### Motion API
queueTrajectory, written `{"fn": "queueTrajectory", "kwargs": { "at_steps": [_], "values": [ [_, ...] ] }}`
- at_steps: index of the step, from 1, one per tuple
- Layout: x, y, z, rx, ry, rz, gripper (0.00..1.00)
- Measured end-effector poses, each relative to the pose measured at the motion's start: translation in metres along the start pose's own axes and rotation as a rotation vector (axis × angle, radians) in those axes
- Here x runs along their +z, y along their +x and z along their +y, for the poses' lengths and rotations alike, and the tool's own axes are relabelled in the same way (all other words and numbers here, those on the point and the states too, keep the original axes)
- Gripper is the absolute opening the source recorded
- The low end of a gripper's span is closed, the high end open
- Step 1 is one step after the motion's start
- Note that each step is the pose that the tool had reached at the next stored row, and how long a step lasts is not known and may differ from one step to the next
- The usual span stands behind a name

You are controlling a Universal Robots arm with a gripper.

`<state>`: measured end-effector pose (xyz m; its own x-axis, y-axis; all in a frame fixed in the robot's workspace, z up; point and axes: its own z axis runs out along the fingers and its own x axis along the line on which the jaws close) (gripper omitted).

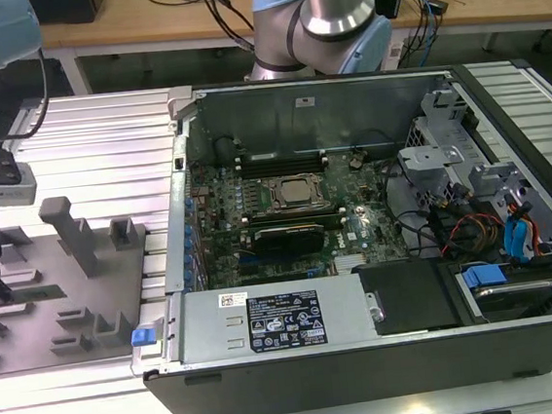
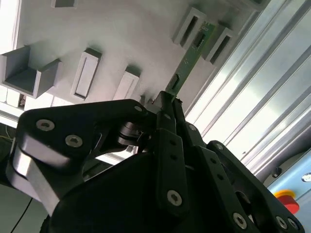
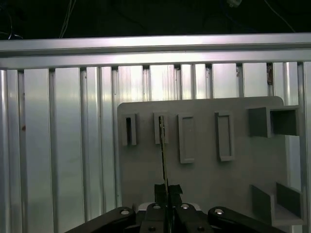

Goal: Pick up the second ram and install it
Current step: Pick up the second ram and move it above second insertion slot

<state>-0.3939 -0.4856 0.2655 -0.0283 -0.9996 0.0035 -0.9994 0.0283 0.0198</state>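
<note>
Gripper: the gripper [image 2: 168,104] has its two black fingers pressed together on the near end of the second ram. The grip is a firm clamp with no gap visible beside the board.
Second ram: the second ram [image 2: 192,53] is a thin green stick with small dark chips. It runs straight out from between the fingertips, away from the wrist.
Axis: its long axis carries on the line of the fingers, and the first wrist view shows it edge-on as a thin line. It therefore lies dead ahead of the gripper, not off to one side.
Far end: the free tip reaches the row of raised slot blocks along the far edge of the holder plate, at the slot block [image 3: 157,119] second from the corner. I cannot tell whether the tip sits in that slot or hangs just clear of it.
Holder plate: the grey holder plate [image 3: 204,179] lies flat on the ribbed bench [image 3: 63,145] under the ram. It also carries other slot blocks and open-box fixtures.
Computer case: the open computer case [image 1: 273,383] stands on the bench at the exterior view's right of the plate, well apart from the held stick.
Target area: the motherboard [image 1: 356,224] is exposed inside, with long black slots [image 1: 281,158] beside the processor socket [image 1: 292,192].
</note>
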Motion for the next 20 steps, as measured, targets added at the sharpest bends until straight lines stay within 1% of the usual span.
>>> {"fn": "queueTrajectory", "kwargs": {
  "at_steps": [3, 5, 8, 10, 12, 17, 19, 20],
  "values": [
    [-0.0040, 0.0000, 0.0001, 0.000, -0.0001, 0.0001, 0.14],
    [-0.0081, 0.0000, 0.0002, 0.000, -0.0001, 0.0001, 0.14],
    [-0.0119, 0.0000, 0.0002, 0.000, 0.0000, 0.0000, 0.14],
    [-0.0173, 0.0000, 0.0004, 0.000, 0.0000, 0.0000, 0.14],
    [-0.0199, 0.0000, 0.0004, 0.000, -0.0001, 0.0000, 0.14],
    [-0.0290, 0.0001, 0.0006, 0.000, 0.0000, 0.0000, 0.14],
    [-0.0313, 0.0001, 0.0006, 0.000, 0.0000, 0.0000, 0.14],
    [-0.0339, 0.0001, 0.0007, 0.000, -0.0001, 0.0000, 0.14]
  ]
}}
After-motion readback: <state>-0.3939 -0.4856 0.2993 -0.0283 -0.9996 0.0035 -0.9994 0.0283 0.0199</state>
